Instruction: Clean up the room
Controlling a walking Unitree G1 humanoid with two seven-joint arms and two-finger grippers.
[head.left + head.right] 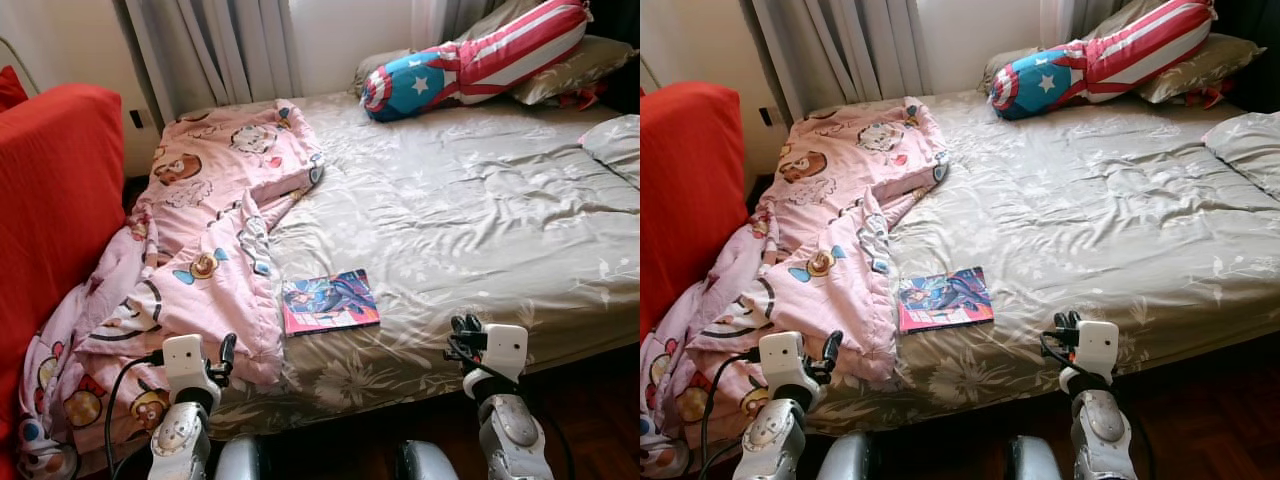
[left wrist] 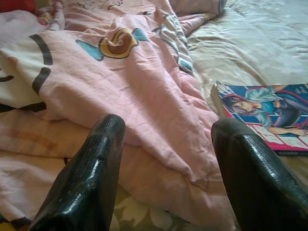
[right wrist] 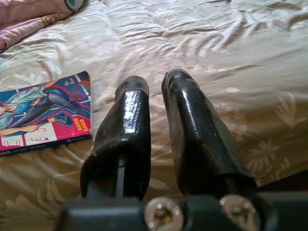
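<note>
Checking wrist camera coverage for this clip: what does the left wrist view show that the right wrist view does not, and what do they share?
Left wrist view: the left gripper, fingers apart, above the pink blanket's cartoon prints and its edge by the magazine.

Right wrist view: the right gripper, fingers nearly together, over a wide stretch of rumpled sheet.

Both: the magazine lying flat, some blanket, the floral sheet.

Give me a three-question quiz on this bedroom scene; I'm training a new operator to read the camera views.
1. True or false: the comic book lies on the floor.
2. Which gripper has its fingers spread: left gripper or right gripper?
3. What does the pink blanket hang over?

Key
1. False; it lies on the bed.
2. Left; the right one's fingers are together.
3. The bed's near left edge, beside the red sofa.
</note>
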